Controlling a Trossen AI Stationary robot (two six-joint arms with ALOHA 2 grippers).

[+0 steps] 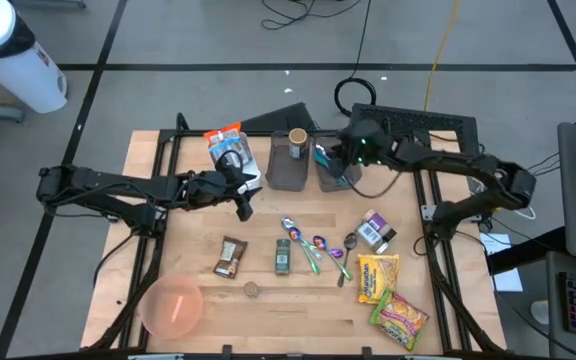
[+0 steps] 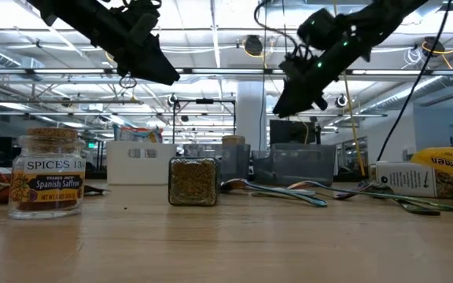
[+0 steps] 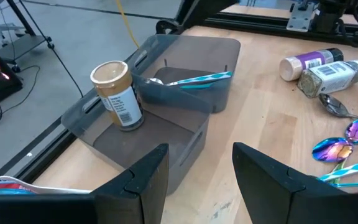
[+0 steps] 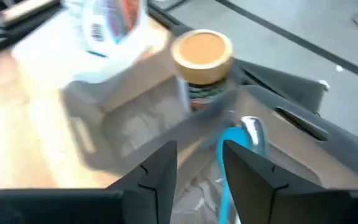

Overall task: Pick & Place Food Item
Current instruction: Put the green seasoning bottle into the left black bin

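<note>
My right hand [image 4: 197, 163] hangs over the right grey bin [image 1: 336, 170] with its fingers parted and nothing between them — the blue-handled spoon [image 4: 232, 168] lies in the bin just under them. I'd lift straight up so the fingertips don't snag the handle. My left hand [image 3: 201, 169], released and empty, waits beside the left bin [image 1: 290, 166], where the jar [image 1: 297, 144] stands upright. Farther out on the tabletop [image 1: 438, 290], the food packets [image 1: 378, 277] lie untouched; I'd go for one next.
</note>
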